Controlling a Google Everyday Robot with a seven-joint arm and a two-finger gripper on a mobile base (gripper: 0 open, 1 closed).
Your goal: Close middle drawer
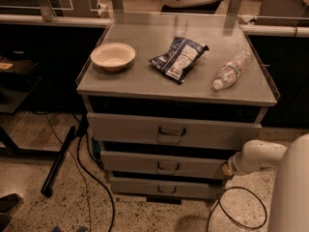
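Observation:
The middle drawer (145, 162) is the grey front panel with a small dark loop handle (168, 166), between the taller top drawer (130, 128) and the slim bottom drawer (140, 186). It sticks out a little from the cabinet, with a dark gap above it. My white arm (258, 156) reaches in from the right. My gripper (226, 169) is at the right end of the middle drawer's front and touches it or nearly does.
On the cabinet top (140, 76) lie a cream bowl (113, 56), a dark snack bag (177, 58) and a clear plastic bottle (231, 69). Black cables (84, 173) and a dark pole (58, 161) lie on the floor at left. A cable loop (241, 209) lies at right.

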